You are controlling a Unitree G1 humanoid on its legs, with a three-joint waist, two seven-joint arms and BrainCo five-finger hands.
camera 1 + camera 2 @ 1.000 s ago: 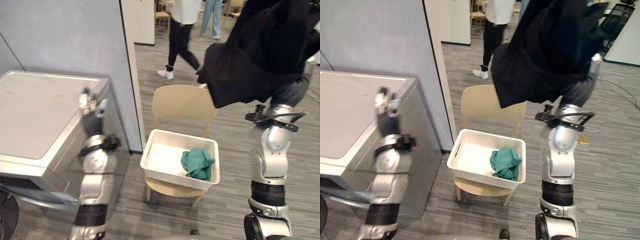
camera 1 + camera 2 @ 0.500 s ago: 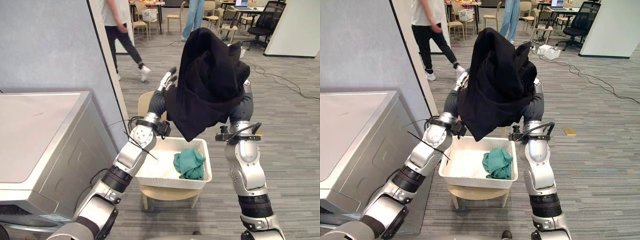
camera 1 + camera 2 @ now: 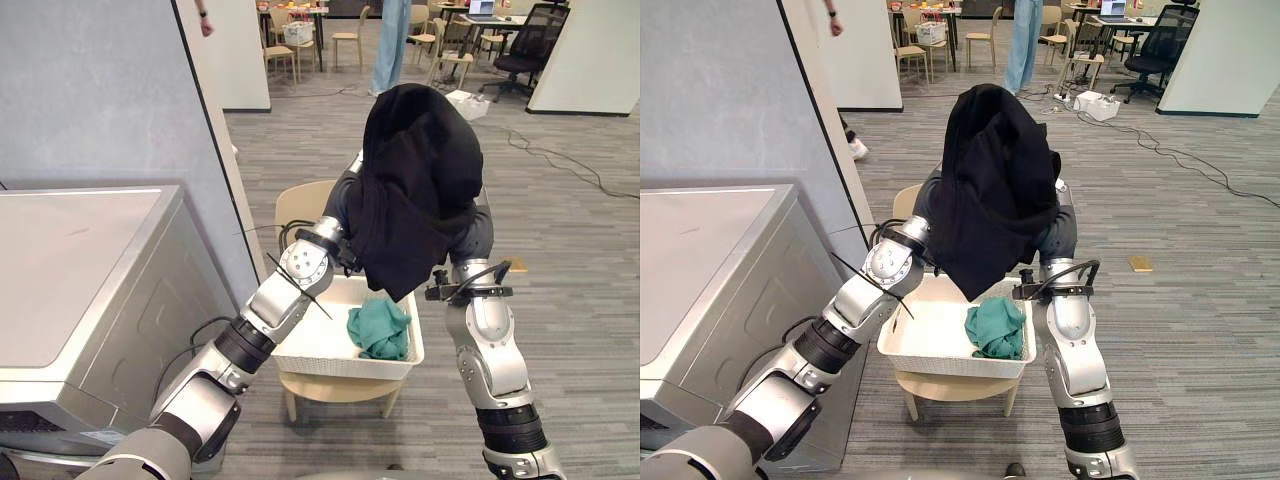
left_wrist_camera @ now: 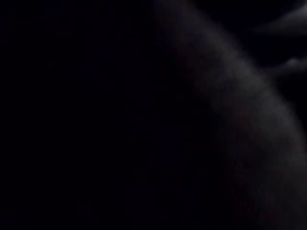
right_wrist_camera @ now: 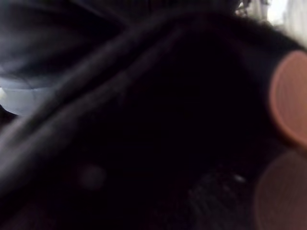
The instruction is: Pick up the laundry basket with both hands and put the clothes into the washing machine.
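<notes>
The step in hand seems to be the moving of clothes and not the lifting of the basket: a large black garment (image 3: 415, 190) hangs over both raised forearms, high above the white laundry basket (image 3: 330, 362). The garment covers the left robot hand completely, and both wrist views are dark with cloth, so I cannot tell if that hand is grasping the fabric, clenched or released; the right robot hand is mostly closed. The basket stands on the seat of a beige chair (image 3: 300, 205), and no arm touches it. Inside it, near the side of the right arm, lies one crumpled green cloth (image 3: 380, 328); the rest of its floor is bare. The washing machine (image 3: 80, 260) stands well apart on the robot's left, and I see its closed flat top and a plain side. In my judgement the next move calls for carrying the garment leftward to the machine without letting it slide off the arms, and the machine's opening must be found and free; the green cloth is yet to be moved
</notes>
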